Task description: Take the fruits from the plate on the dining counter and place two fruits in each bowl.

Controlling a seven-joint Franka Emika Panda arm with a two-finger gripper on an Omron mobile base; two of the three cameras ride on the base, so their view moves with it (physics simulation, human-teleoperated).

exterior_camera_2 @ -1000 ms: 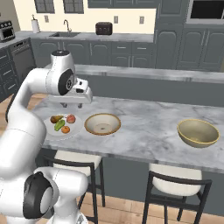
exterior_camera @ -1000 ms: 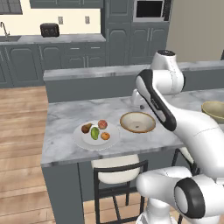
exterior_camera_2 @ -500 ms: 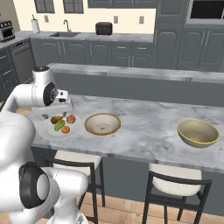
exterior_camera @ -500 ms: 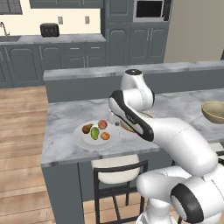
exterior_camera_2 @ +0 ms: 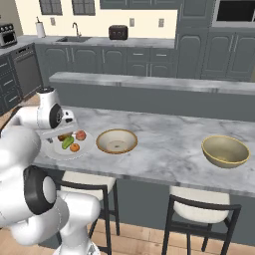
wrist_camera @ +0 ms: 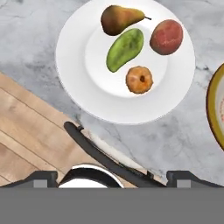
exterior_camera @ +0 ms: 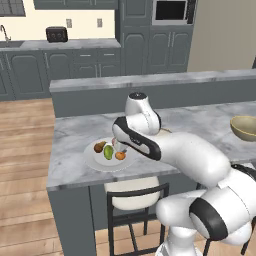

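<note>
Behind the arm, the reddish-pink fruit [exterior_camera: 115,145] hides; gripper [wrist_camera: 112,177] spread wide above plate [wrist_camera: 74,87].

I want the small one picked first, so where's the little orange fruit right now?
The orange fruit lies on the white plate in the hand view, just below the green fruit and the reddish fruit, on the plate's side nearest the gripper.

White plate [wrist_camera: 78,83]; brown pear [wrist_camera: 118,18], green fruit [wrist_camera: 125,49], reddish-pink fruit [wrist_camera: 166,36], orange fruit [wrist_camera: 139,79]
</note>
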